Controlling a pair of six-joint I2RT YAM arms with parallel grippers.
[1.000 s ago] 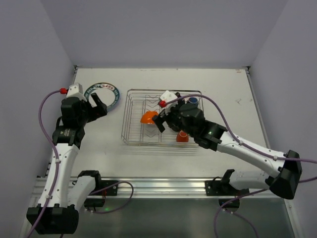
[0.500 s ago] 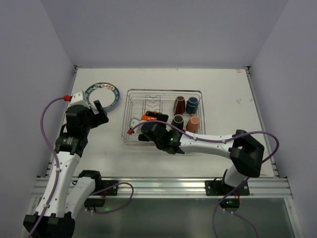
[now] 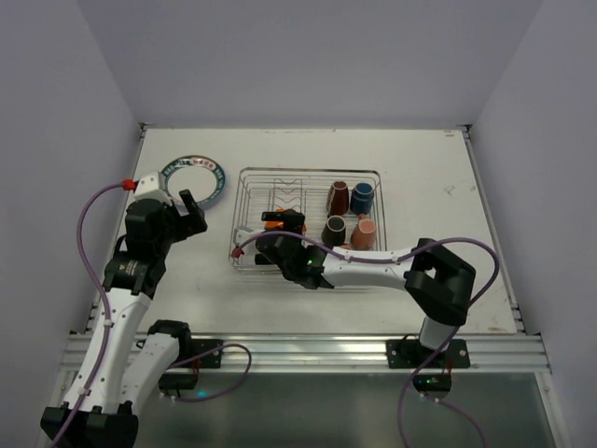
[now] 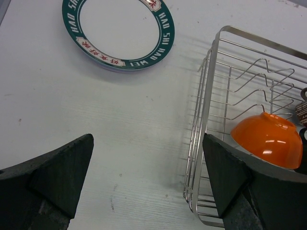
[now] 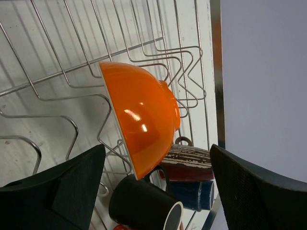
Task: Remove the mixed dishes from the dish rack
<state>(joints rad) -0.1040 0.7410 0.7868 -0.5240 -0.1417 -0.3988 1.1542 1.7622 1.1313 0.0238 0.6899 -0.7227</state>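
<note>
The left gripper [image 3: 189,211] hung with jaws spread wide over the table [image 3: 420,168], beside one green-rimmed white plate [image 3: 193,179] lying flat outside the dish rack [image 3: 298,171]. Inside the silver wire rack, one glossy orange bowl [image 5: 144,120] leaned on edge against the zigzag dividers, between the parted fingers of the right gripper [image 5: 157,148], which did not touch it. At the rack's right end sat four mugs: a maroon mug [image 3: 338,197], a blue mug [image 3: 362,195], a black mug [image 3: 333,230] and a pink mug [image 3: 364,233].
</note>
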